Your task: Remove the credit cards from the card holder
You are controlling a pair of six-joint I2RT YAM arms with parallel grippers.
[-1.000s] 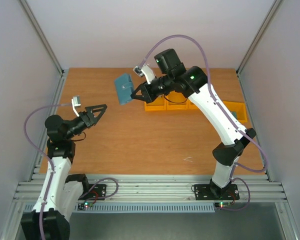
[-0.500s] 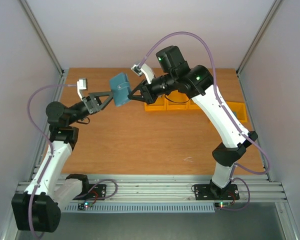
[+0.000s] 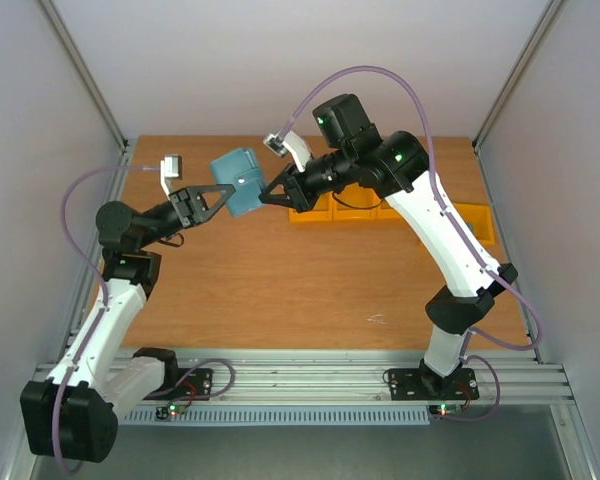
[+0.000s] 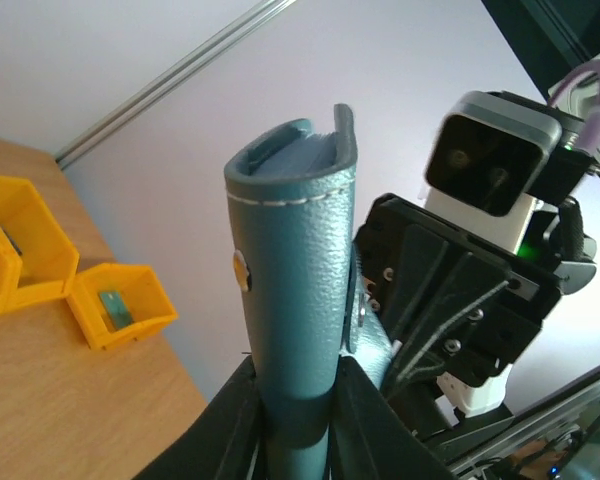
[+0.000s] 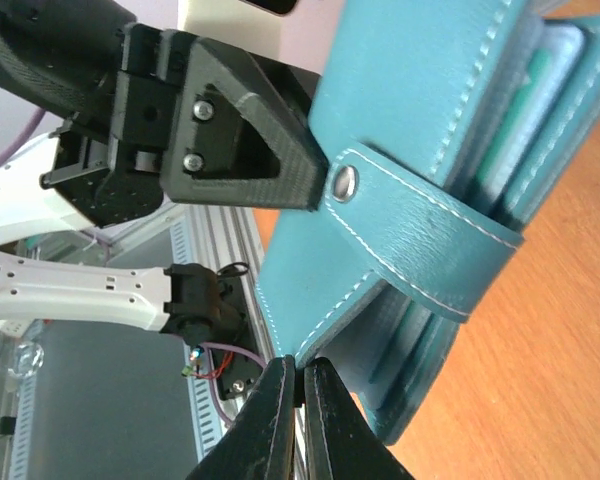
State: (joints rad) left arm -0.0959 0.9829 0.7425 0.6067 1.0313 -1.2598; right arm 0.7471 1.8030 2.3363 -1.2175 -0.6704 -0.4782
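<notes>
Moving in since a second ago, the left pincer (image 3: 223, 193) is now clamping the folded teal card holder (image 3: 239, 176) from one side. The right pincer (image 3: 267, 195) is pinching its opposite edge, both holding it aloft above the wooden surface (image 3: 280, 280).

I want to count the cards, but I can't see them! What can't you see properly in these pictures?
Right wrist view: only edges of the thin plastic credit cards peek from the teal leather card holder, so no count or print.
Top view: the folded holder hides them; the right arm covers part of the yellow plastic bins.
Left wrist view: the small greenish thing in one bin is too small to name.
</notes>
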